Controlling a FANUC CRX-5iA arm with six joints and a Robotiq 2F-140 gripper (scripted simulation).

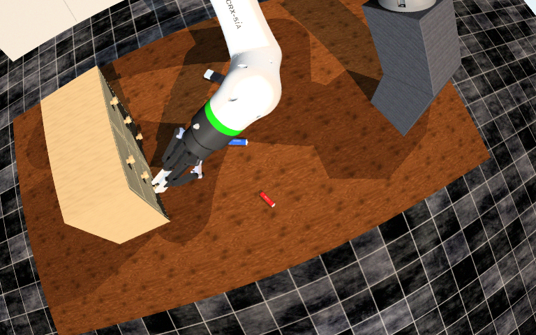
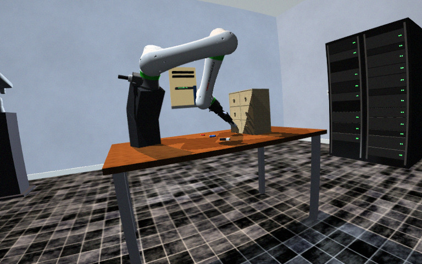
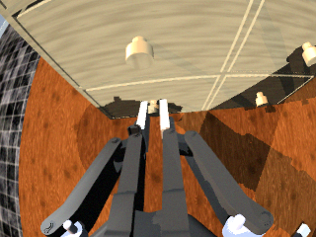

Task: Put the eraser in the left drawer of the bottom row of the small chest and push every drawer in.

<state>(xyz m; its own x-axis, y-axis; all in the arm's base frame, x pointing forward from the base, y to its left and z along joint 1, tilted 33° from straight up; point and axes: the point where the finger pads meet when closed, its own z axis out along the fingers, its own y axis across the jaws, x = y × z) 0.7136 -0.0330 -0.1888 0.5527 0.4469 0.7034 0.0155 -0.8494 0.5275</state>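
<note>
Knob [image 3: 153, 105] of the bottom-left drawer sits between our gripper's [image 3: 153, 114] nearly closed fingers by the table's [image 1: 355, 189] left edge, pull axis toward us.

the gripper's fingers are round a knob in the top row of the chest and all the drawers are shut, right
Not the top row. The gripper has its fingers round a knob in the bottom row of the chest, just above the table, as the exterior view shows. The rest holds: all the drawers are shut.
</note>
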